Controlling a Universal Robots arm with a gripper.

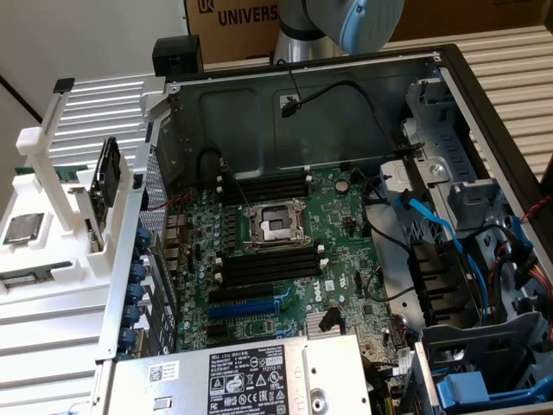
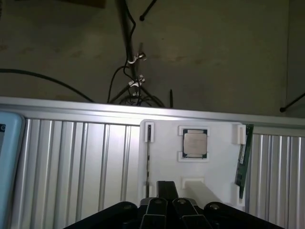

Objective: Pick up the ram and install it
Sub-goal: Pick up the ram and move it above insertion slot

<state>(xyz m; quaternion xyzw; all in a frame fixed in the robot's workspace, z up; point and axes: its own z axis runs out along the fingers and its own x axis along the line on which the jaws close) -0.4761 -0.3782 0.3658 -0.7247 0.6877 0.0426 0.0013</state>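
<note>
showing the bold letters "univers", a cardboard box [image 1: 238,15] stands behind the robot arm [image 1: 346,22] in the exterior view, and the arm hides the rest of the word. the power supply [image 1: 341,372] at the near edge of the open computer case [image 1: 251,112] carries a black label [image 1: 259,382] with white print too fine to read. beside the label is a small white sticker [image 1: 161,373] with a square code. the case holds a green motherboard [image 1: 285,290] with a metal processor socket [image 1: 275,226], long black memory slots [image 1: 268,266] on both sides of it, a blue expansion slot [image 1: 246,308] and blue cables [image 1: 436,226]. in the wrist view the gripper [image 2: 167,190] looks pressed together with nothing pinched. straight ahead of it a white holder [image 2: 217,167] lies on a ribbed metal surface [image 2: 71,162]. a square processor chip [image 2: 195,143] sits in the holder's middle pocket, its markings unreadable. the ram [image 2: 242,160] stands on edge in a slot at one flank of the holder, ahead of the gripper and off to the side, well apart from it and untouched. a thin dark strip [image 2: 148,160] sits in the slot at the opposite flank.
</note>
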